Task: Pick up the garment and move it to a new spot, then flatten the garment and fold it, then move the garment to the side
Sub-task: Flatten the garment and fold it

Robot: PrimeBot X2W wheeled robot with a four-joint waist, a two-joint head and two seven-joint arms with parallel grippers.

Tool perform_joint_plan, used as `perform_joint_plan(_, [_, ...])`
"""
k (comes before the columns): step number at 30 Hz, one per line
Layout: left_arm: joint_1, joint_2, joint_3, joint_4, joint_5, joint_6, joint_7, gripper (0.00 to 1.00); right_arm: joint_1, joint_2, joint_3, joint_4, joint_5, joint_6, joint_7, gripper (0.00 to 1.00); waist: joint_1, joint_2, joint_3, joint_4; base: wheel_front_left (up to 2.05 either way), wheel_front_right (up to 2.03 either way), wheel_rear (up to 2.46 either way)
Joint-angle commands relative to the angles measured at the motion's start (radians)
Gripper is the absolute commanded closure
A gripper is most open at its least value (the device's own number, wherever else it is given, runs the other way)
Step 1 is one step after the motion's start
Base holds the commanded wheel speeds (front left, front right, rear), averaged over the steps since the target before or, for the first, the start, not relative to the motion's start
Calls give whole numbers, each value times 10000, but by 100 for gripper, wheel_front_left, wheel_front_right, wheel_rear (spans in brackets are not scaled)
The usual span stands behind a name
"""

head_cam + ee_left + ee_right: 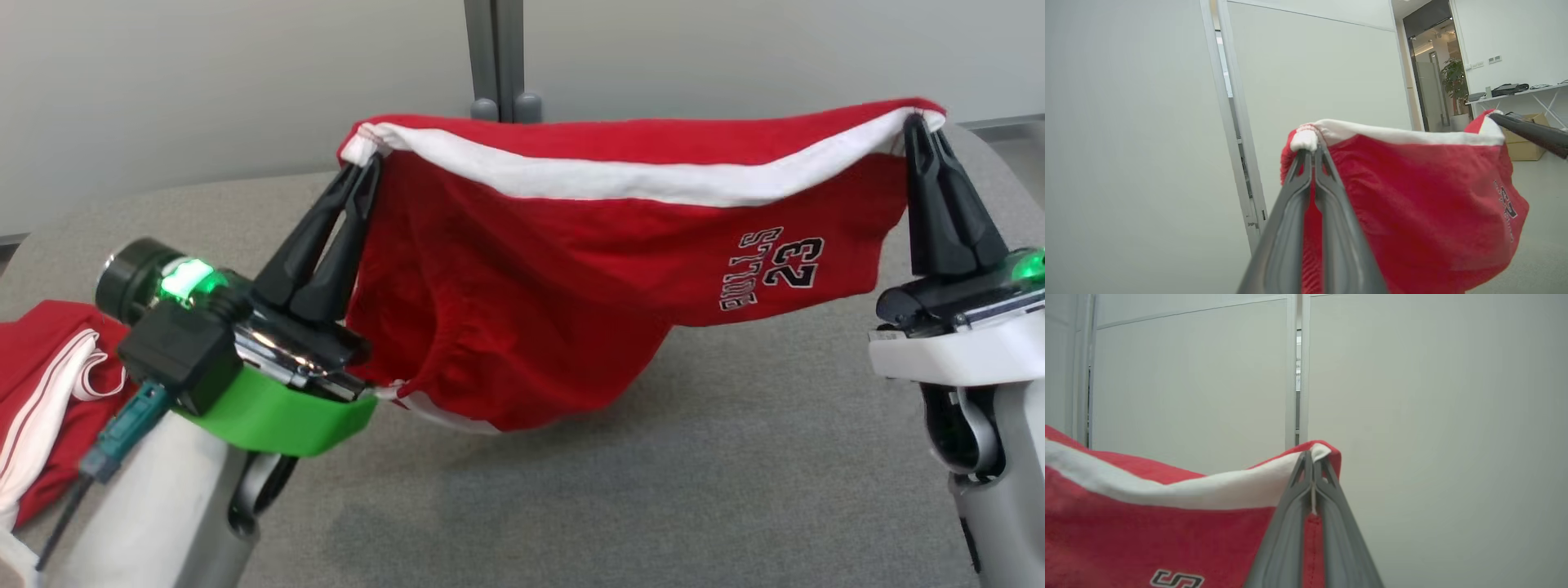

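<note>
We hold the red garment (571, 269) aloft over the grey table (694, 506), its white-banded top edge stretched between our left gripper (363, 167) and right gripper (921, 122), both clamped shut on its corners, with open tabletop in front and a second red cloth (45, 384) at left.

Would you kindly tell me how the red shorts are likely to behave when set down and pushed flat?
Probably floppy: the red shorts sag between the left gripper and right gripper, both shut on the white band. Likely light, as thin fingertip pinches carry them. On the felt-like grey table they may bunch rather than slide.
</note>
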Motion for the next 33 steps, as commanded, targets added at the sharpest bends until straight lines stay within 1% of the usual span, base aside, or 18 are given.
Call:
perform_joint_plan(1, [-406, 262, -105, 153, -201, -27, -6, 100, -177, -102, 76, -22, 20, -7, -14, 100, 0, -1, 10, -17, 0, 0, 0])
perform_joint_plan(3, [-832, 408, -156, 476, -597, -27, 10, 100, -603, -423, 156, 73, 29, -9, -8, 100, 0, -1, 145, -32, 0, 0, 0])
perform_joint_plan(5, [-1373, 577, -213, 891, -948, -27, 119, 100, -1047, -612, 327, 310, 105, -7, 64, 100, 0, -1, 401, -51, 0, 0, 0])
perform_joint_plan(8, [-1909, 709, -521, 1718, -1292, -27, 445, 100, -1652, -907, 612, 954, -39, -7, 189, 100, 0, -1, 817, -26, 0, 0, 0])
perform_joint_plan(9, [-2173, 664, -477, 2042, -1441, -27, 483, 100, -1947, -949, 751, 1257, -75, -9, 197, 100, 0, -1, 1009, -23, 0, 0, 0])
perform_joint_plan(12, [-2753, 535, -453, 2937, -1890, -16, 616, 100, -2813, -869, 1023, 1952, -155, -9, 148, 100, 0, -1, 1561, -67, 0, 0, 0])
perform_joint_plan(14, [-3320, 551, -541, 3631, -2127, -16, 568, 100, -3716, -777, 1191, 2554, -327, -9, 87, 100, 0, -1, 2003, -119, 0, 0, 0])
perform_joint_plan(17, [-4353, 559, -486, 4444, -2184, -14, 361, 100, -5170, -628, 1136, 3337, -677, -9, 18, 100, 0, -1, 2482, -165, 0, 0, 0])
perform_joint_plan(19, [-5062, 554, -470, 4760, -2094, -14, 192, 100, -6021, -516, 1030, 3678, -913, -11, -13, 100, 0, -1, 2674, -194, 0, 0, 0])
perform_joint_plan(21, [-5562, 490, -417, 4946, -2023, -14, 66, 100, -6654, -423, 950, 3740, -1135, -11, -16, 100, 0, -1, 2752, -207, 0, 0, 0])
perform_joint_plan(22, [-5789, 389, -219, 5038, -2099, -14, 0, 100, -6944, -319, 807, 3705, -1276, -11, -21, 100, 0, -1, 2755, -217, 0, 0, 0])
perform_joint_plan(24, [-5714, 317, 79, 5049, -2176, -14, -10, 100, -6844, -187, 561, 3686, -1375, -12, -24, 100, 0, -1, 2694, -239, 0, 0, 0])
perform_joint_plan(27, [-4793, 167, -50, 5421, -2347, -11, 2, 100, -6186, -35, 459, 3816, -1432, -12, -26, 100, 0, -1, 2583, -260, 0, 0, 0])
perform_joint_plan(29, [-4221, 195, -142, 5620, -2333, -7, -1, 100, -5561, 70, 444, 3776, -1334, -12, -27, 100, 0, -1, 2539, -278, 0, 0, 0])
perform_joint_plan(33, [-2345, -51, -365, 6029, -2307, -5, -1, 100, -3690, 232, 428, 3723, -1043, -15, -28, 100, 0, -1, 2436, -305, 0, 0, 0])
